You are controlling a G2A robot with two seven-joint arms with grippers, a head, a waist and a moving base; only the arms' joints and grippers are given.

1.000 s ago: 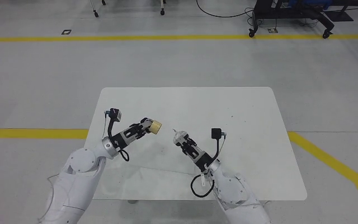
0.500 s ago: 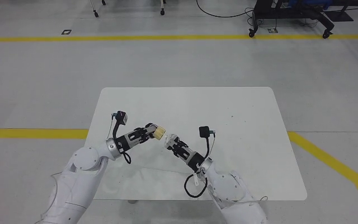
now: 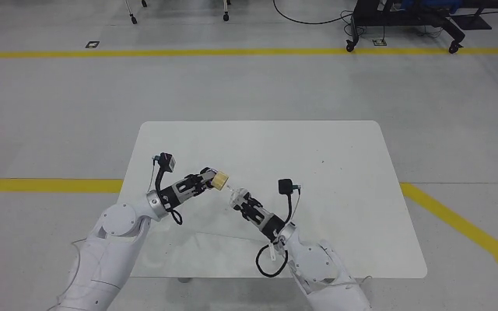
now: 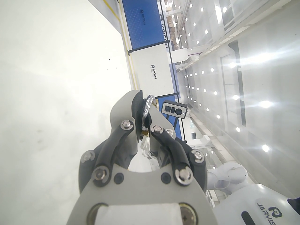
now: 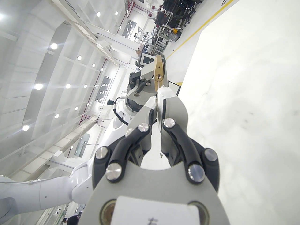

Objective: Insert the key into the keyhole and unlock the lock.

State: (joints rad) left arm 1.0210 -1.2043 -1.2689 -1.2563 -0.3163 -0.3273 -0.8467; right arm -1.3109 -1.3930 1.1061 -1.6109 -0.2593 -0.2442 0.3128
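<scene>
Top view: right hand's (image 3: 236,194) key (image 5: 159,84) faces lock (image 3: 220,181).

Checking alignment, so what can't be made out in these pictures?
Key: right wrist view, mostly hidden by the right gripper; tip in the keyhole or short of it, too small to tell.
Lock body: left wrist view, hidden by the left gripper.
Key: top view, too small.

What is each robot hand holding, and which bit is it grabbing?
The left gripper holds the brass padlock, pinched at its shackle end. The right gripper holds the key by its head, blade poking out.
</scene>
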